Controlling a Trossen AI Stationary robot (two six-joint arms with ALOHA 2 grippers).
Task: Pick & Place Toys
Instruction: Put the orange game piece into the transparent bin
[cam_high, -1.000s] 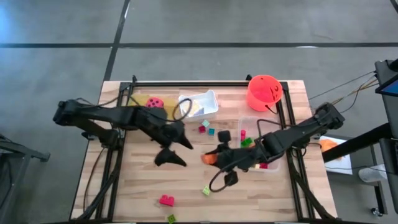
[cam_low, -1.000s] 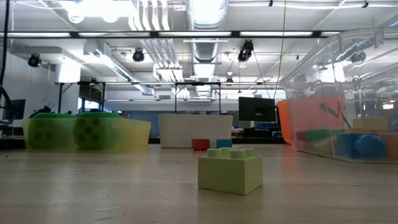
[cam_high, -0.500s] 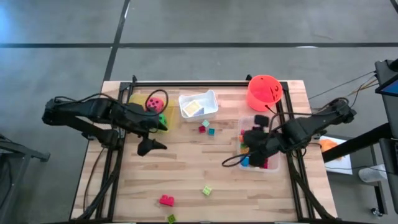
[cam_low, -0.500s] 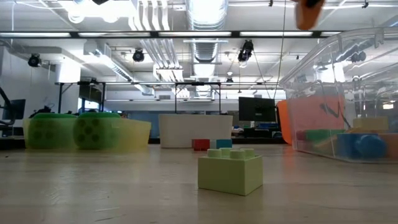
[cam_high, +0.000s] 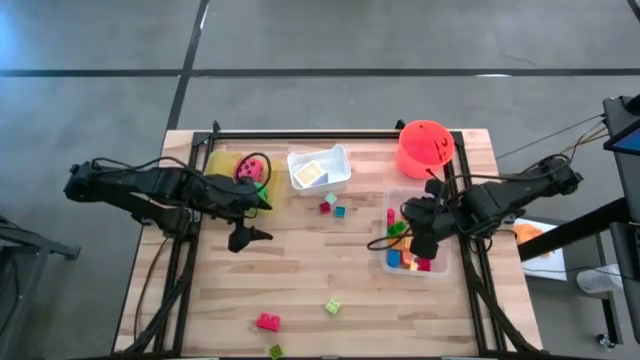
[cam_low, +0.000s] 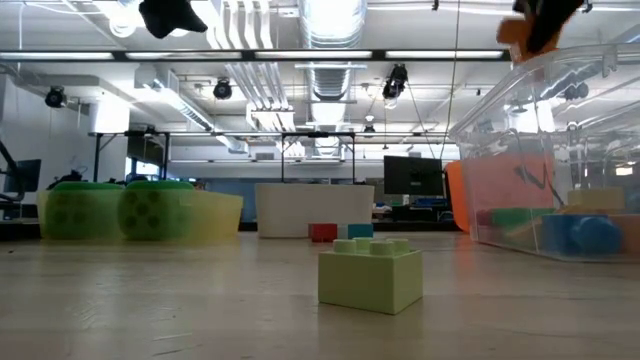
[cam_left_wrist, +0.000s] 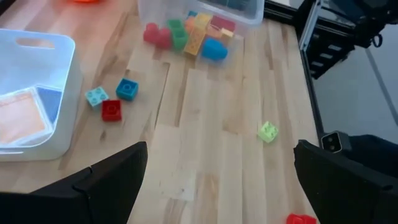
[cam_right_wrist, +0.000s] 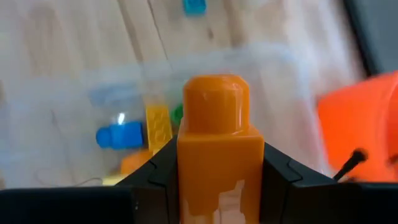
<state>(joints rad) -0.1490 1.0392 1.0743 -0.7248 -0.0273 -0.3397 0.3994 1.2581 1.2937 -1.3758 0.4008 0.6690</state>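
We see the orange plastic brick (cam_right_wrist: 219, 149) clamped in our right end effector (cam_high: 418, 238), which has swung from the desk's middle to hang over the clear rectangular plastic tray (cam_high: 438, 268), where red, green, blue and yellow bricks (cam_high: 404, 258) already lie. By our reckoning, only the release remains for this toy. Our left end effector (cam_high: 243, 236), fingers spread wide and empty, has drawn back from the centre toward the yellow tray (cam_high: 222, 160). Loose bricks wait on the wooden desk (cam_high: 300, 270), among them a pale green brick (cam_low: 370, 274).
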